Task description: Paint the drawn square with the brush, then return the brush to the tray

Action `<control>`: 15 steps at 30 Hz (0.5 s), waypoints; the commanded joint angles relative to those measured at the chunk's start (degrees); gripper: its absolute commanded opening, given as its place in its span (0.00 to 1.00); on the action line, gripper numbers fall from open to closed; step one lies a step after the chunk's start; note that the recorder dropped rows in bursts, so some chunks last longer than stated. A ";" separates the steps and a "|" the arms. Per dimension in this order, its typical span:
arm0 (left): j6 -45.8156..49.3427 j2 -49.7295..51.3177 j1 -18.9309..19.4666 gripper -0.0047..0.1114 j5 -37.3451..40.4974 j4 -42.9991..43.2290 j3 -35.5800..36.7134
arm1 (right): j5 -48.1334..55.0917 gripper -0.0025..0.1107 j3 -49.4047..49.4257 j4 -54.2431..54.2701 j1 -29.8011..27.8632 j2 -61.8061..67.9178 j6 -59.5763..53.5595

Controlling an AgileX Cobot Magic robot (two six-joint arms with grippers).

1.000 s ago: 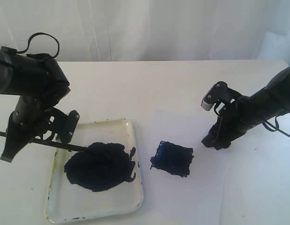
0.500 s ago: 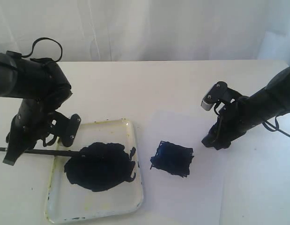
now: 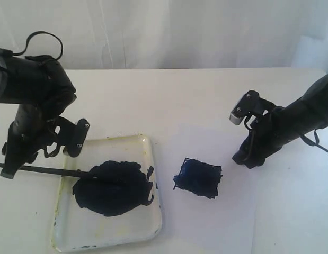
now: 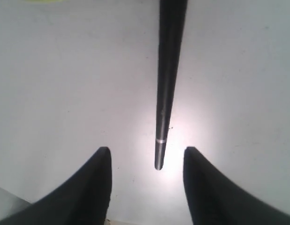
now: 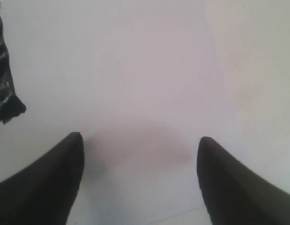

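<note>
Table point(image 3: 206, 95): white and matte, carrying everything; a pale curtain point(image 3: 179, 32) hangs behind its far edge.
Tray point(image 3: 149, 144): white, shallow, with rounded corners and yellowish stains along its rim; it sits at the near left of the table.
Paint puddle point(image 3: 113, 188): blue-black and irregular, filling most of the tray's middle, with a few dark specks by the tray's near rim.
Brush point(image 3: 47, 171): long, thin and black. Its tip end reaches into the puddle, and its handle crosses the tray's left rim and sticks out over the bare table. The left wrist view shows a thin silver ring close to the handle's end.
Left hand point(image 4: 146, 149): fingers spread wide outside the tray's left rim, one on either side of the brush handle's end and clear of it; it grips nothing.
Paper sheet point(image 3: 206, 140): white and flat, just right of the tray.
Drawn square point(image 3: 198, 178): on the paper, near the tray's right rim but apart from it, scrubbed over with dark blue-black strokes that spill slightly past its outline.
Right hand point(image 5: 140, 138): fingers spread with nothing between them, pointing down at the paper on the far side of the square from the tray; whether the tips touch the sheet cannot be told.
Writing: a small grey block point(image 3: 236, 115) sits on the right arm, well right of the tray; any marking on it is too blurred to read.
</note>
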 commanded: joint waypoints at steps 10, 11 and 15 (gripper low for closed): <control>-25.43 -7.85 0.71 0.36 -3.86 0.44 0.27 | 1.78 0.58 0.36 6.26 -0.07 -8.56 7.97; -28.70 -8.41 1.02 0.28 -4.41 0.57 0.27 | 2.06 0.57 0.36 6.90 -0.07 -9.33 11.58; -40.76 -10.08 3.94 0.04 -4.80 0.79 0.27 | 2.94 0.46 0.36 6.53 -0.07 -12.38 26.11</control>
